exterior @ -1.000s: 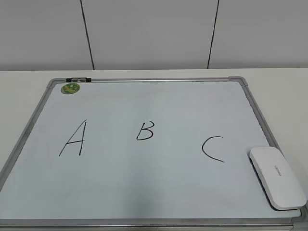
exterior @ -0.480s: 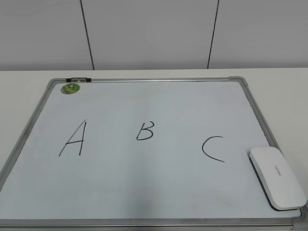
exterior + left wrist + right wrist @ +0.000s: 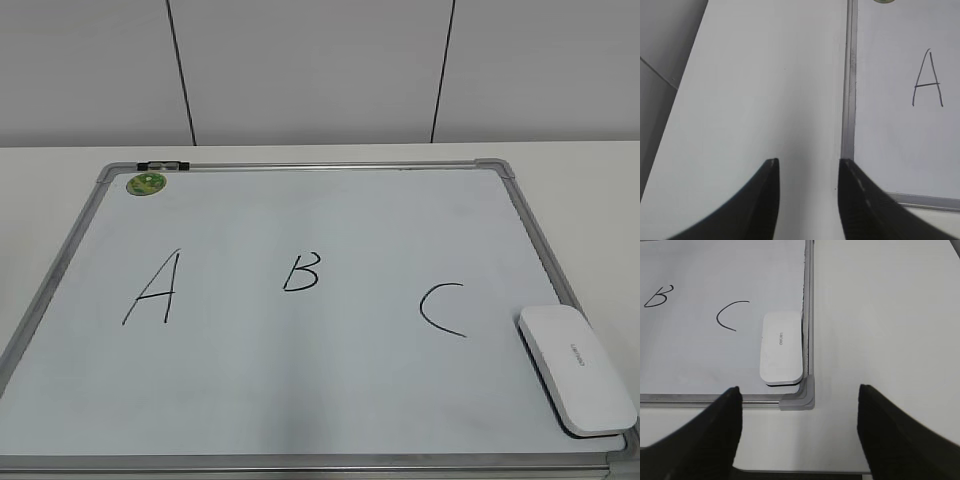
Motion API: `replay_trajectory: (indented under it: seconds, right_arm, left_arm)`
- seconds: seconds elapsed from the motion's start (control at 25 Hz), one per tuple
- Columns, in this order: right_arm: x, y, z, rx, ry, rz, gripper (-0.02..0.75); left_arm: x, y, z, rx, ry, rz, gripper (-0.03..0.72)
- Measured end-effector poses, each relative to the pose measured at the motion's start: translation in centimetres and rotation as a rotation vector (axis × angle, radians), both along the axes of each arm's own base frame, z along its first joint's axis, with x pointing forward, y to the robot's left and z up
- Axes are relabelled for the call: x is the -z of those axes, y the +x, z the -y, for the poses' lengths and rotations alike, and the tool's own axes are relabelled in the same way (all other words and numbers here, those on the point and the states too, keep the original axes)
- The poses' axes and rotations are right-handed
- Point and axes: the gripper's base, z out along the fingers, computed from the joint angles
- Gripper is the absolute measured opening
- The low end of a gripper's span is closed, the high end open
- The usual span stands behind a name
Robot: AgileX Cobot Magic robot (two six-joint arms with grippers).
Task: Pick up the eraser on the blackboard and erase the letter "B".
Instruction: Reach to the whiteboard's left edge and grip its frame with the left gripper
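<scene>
The white eraser (image 3: 577, 368) lies flat on the whiteboard (image 3: 330, 400) at its near right corner, next to the frame. It also shows in the right wrist view (image 3: 782, 347). The black letter "B" (image 3: 302, 271) is in the board's middle, between "A" (image 3: 153, 289) and "C" (image 3: 443, 309); the right wrist view shows "B" too (image 3: 659, 296). My right gripper (image 3: 799, 390) is open and empty, over the table just off the board's corner, short of the eraser. My left gripper (image 3: 808, 164) is open and empty beside the board's left frame. Neither gripper shows in the exterior view.
A small round green magnet (image 3: 146, 184) sits at the board's far left corner, with a dark clip (image 3: 163, 165) on the frame beside it. The board lies on a white table (image 3: 590, 190). A pale panelled wall (image 3: 320, 70) stands behind. The table's near edge (image 3: 805, 471) is close below the right gripper.
</scene>
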Motion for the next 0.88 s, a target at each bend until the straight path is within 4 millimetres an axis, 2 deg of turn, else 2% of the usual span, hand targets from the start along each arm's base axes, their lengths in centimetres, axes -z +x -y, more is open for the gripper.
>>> replay_trajectory:
  seconds: [0.16, 0.32, 0.56, 0.72, 0.88]
  right_arm:
    - [0.0, 0.0, 0.0, 0.0, 0.0, 0.0, 0.534]
    - [0.0, 0.0, 0.0, 0.0, 0.0, 0.0, 0.534]
    - [0.0, 0.0, 0.0, 0.0, 0.0, 0.0, 0.534]
    - [0.0, 0.0, 0.0, 0.0, 0.0, 0.0, 0.534]
    - [0.0, 0.0, 0.0, 0.0, 0.0, 0.0, 0.534]
  left_arm:
    - [-0.6, 4.6, 0.0, 0.005, -0.022, -0.091, 0.284]
    - [-0.2, 10.1, -0.1, 0.007, -0.032, -0.192, 0.284]
    - [2.7, 17.9, -0.2, 0.006, -0.045, -0.357, 0.284]
    - [5.2, 21.7, -0.1, 0.004, -0.075, -0.437, 0.284]
    - [7.5, 24.3, -0.1, 0.001, -0.086, -0.502, 0.284]
